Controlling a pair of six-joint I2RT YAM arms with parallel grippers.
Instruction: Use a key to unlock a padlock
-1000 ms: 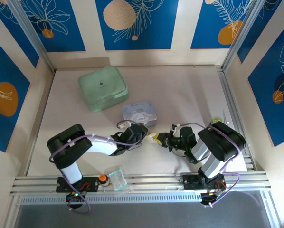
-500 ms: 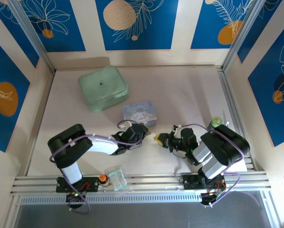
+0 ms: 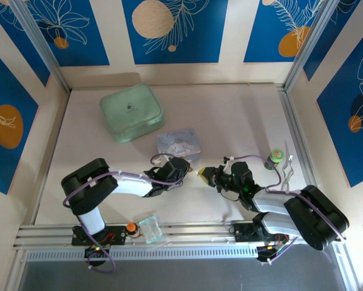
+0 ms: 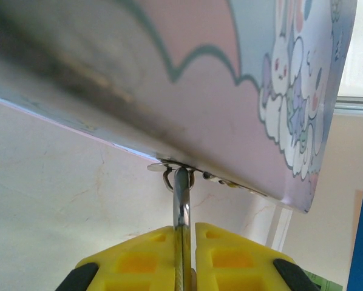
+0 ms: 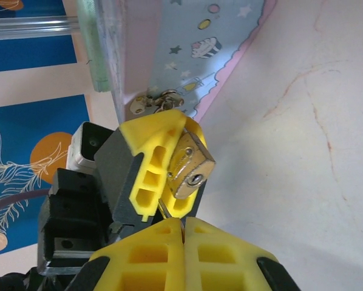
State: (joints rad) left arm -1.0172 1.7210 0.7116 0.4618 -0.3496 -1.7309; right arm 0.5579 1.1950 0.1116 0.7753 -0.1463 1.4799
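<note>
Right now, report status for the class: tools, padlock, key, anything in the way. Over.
Left tool shut on padlock, shackle up at the tin. Right tool shut on key, not yet in keyhole. Left tool's finger crowds the key.

Pastel cartoon tin (image 3: 179, 144), the reference object. A larger mint-green box (image 3: 131, 112) lies beyond it to the left, apart; a small green-topped object (image 3: 274, 159) stands well to its right. An orange knob (image 3: 132, 228) and a clear cup (image 3: 149, 228) sit nearer than the tin, on the front rail (image 3: 193, 230).
</note>
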